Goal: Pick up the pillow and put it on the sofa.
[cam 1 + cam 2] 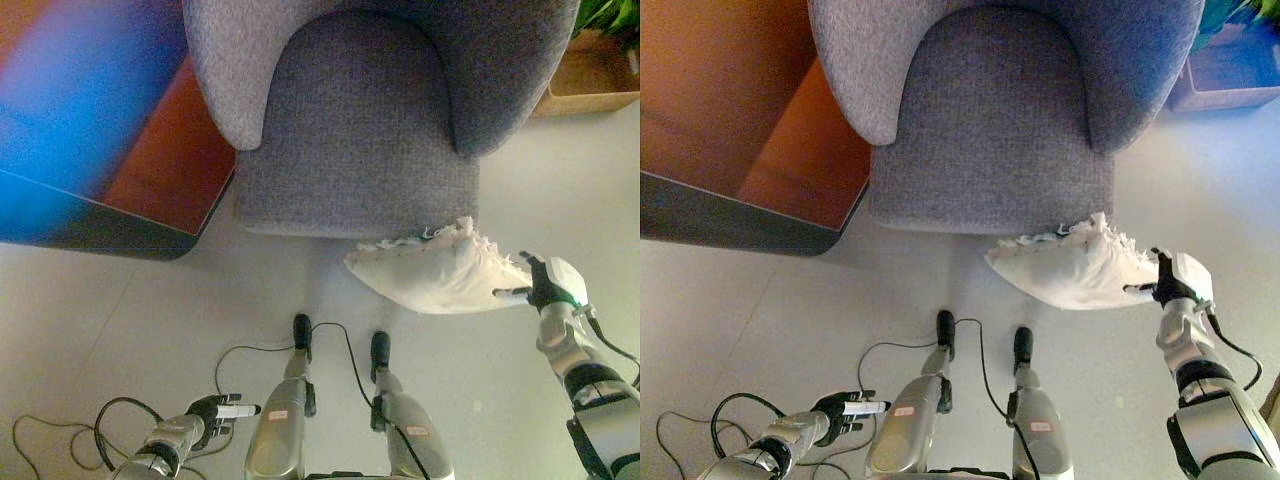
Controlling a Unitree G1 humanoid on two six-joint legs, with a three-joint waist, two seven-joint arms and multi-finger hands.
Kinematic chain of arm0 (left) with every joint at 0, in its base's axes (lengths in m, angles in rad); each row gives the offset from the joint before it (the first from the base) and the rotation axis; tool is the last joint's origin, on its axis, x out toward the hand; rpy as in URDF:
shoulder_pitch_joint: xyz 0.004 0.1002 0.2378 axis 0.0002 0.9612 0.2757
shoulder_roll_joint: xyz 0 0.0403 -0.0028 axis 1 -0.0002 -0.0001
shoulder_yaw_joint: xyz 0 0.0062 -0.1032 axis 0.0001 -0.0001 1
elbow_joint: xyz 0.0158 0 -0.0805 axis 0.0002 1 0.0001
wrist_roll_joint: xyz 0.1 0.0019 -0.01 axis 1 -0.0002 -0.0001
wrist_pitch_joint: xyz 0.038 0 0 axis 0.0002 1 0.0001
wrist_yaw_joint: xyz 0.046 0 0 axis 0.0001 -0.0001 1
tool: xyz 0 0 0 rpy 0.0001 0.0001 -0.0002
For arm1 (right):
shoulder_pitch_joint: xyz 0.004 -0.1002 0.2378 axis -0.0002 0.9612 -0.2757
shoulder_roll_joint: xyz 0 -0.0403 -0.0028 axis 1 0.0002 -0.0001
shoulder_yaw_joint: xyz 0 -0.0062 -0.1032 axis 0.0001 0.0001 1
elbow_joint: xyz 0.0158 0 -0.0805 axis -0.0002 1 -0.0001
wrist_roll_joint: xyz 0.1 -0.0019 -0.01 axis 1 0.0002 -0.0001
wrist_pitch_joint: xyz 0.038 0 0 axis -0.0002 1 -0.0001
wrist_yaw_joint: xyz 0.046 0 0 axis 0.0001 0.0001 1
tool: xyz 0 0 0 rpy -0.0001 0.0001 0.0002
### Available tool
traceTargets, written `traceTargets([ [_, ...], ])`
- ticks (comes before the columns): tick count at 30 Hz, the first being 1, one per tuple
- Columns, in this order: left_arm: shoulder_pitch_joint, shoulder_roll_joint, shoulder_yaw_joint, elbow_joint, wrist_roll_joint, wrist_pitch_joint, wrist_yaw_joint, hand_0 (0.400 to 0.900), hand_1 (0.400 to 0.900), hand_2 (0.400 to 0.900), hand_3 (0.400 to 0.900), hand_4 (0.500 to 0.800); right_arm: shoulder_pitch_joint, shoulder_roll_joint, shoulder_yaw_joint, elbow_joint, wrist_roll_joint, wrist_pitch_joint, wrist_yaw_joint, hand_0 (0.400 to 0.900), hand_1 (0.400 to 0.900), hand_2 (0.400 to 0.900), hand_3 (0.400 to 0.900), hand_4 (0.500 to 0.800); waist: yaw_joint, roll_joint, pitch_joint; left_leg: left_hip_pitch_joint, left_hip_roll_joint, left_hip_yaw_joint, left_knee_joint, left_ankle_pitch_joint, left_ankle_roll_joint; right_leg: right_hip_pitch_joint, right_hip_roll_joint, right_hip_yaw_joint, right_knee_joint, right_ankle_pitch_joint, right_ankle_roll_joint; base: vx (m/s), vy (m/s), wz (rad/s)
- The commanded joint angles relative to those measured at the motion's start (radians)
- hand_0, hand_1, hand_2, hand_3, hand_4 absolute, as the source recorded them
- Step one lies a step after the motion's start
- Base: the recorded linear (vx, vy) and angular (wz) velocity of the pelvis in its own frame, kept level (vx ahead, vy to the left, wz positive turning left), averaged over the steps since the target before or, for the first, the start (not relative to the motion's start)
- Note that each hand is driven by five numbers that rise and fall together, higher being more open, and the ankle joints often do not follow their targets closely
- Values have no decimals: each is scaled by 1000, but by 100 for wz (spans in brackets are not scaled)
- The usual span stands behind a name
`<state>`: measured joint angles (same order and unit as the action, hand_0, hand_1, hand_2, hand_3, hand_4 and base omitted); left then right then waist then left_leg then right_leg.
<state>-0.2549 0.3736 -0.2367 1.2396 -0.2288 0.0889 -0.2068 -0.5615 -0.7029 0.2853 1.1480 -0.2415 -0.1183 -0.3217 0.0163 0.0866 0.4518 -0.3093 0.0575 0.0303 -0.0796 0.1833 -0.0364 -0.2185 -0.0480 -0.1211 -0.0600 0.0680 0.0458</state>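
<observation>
I see my right hand (548, 285) at the white pillow's (440, 272) edge, just in front of the grey sofa (360, 130) seat. Left hand (215, 412) low, well back from sofa, fingers spread open, empty.

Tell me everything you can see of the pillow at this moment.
The pillow is white, soft and crumpled, with a frayed, ruffled fringe along its upper right edge. It tapers to a point on its left and lies roughly flat just in front of the grey sofa seat, not on the cushion. The right hand meets its right end; whether the fingers are closed on the cloth cannot be told. I cannot tell if it is lifted clear of the floor.
</observation>
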Motion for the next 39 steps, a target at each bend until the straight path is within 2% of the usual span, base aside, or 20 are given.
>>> traceTargets([
  [1, 8, 21, -44, 54, -42, 38, 17, 900, 900, 900, 900, 800, -60, -137, 45, -54, 45, 2, -8, 900, 900, 900, 900, 800, 9, -24, 2, -8, -54, -26, -8, -67, 0, -159, -22, -1, 157, -17, 37, -52, 17, 5],
  [11, 14, 3, -56, 29, -74, 28, 28, 900, 900, 900, 900, 800, -174, -200, 74, -132, 69, 10, 50, 900, 900, 900, 900, 800, 22, 1, 40, -80, -62, -17, 7, -48, -5, -246, -43, -17, 202, -17, 44, -37, 32, 3],
  [15, 16, -1, -60, 15, -93, 16, 34, 900, 900, 900, 900, 800, -206, -206, 85, -160, 67, 2, 58, 900, 900, 900, 900, 800, 23, 13, 51, -97, -66, -18, 9, -43, -5, -266, -44, -17, 211, -19, 44, -26, 47, 0],
  [26, 16, -12, -73, -3, -125, 21, 44, 900, 900, 900, 900, 800, -269, -224, 115, -207, 101, 13, 107, 900, 900, 900, 900, 800, 25, 38, 68, -148, -76, -23, 16, -29, -4, -326, -45, -8, 229, -13, 45, -10, 35, -1],
  [31, 19, -15, -79, -10, -143, 10, 47, 900, 900, 900, 900, 800, -306, -222, 128, -214, 171, 28, 184, 900, 900, 900, 900, 800, 28, 49, 68, -175, -75, -15, 26, -31, -5, -357, -52, -10, 241, -13, 46, 4, 20, -1],
  [32, 19, -14, -80, -13, -143, 12, 48, 900, 900, 900, 900, 800, -310, -221, 126, -219, 171, 28, 198, 767, 767, 767, 767, 720, 29, 51, 68, -178, -75, -15, 28, -30, -6, -361, -52, -9, 243, -14, 47, 0, 0, 0],
  [33, 19, -14, -80, -14, -161, 16, 62, 900, 900, 900, 900, 800, -315, -223, 128, -224, 169, 35, 200, 535, 535, 535, 535, 581, 29, 51, 68, -181, -76, -13, 28, -30, -6, -363, -53, -10, 243, -14, 47, -14, -12, 11],
  [34, 31, -12, -74, -11, -145, -8, 59, 900, 900, 900, 900, 800, -320, -227, 138, -227, 186, 43, 209, 400, 400, 400, 400, 500, 35, 53, 68, -185, -78, -16, 29, -28, -6, -364, -53, -13, 241, -15, 44, -29, -28, 17],
  [38, 101, 17, -67, -3, -136, -98, -9, 900, 900, 900, 900, 800, -301, -255, 137, -195, 163, 10, 196, 400, 400, 400, 400, 500, 38, 83, 68, -181, -84, -23, 25, -21, -13, -367, -63, -23, 242, -14, 44, -9, 55, 9],
  [39, 115, 23, -69, -7, -141, -108, -25, 900, 900, 900, 900, 800, -301, -262, 131, -186, 152, 0, 194, 400, 400, 400, 400, 500, 38, 93, 68, -173, -85, -21, 23, -22, -14, -362, -65, -23, 240, -15, 44, 18, 156, -4],
])
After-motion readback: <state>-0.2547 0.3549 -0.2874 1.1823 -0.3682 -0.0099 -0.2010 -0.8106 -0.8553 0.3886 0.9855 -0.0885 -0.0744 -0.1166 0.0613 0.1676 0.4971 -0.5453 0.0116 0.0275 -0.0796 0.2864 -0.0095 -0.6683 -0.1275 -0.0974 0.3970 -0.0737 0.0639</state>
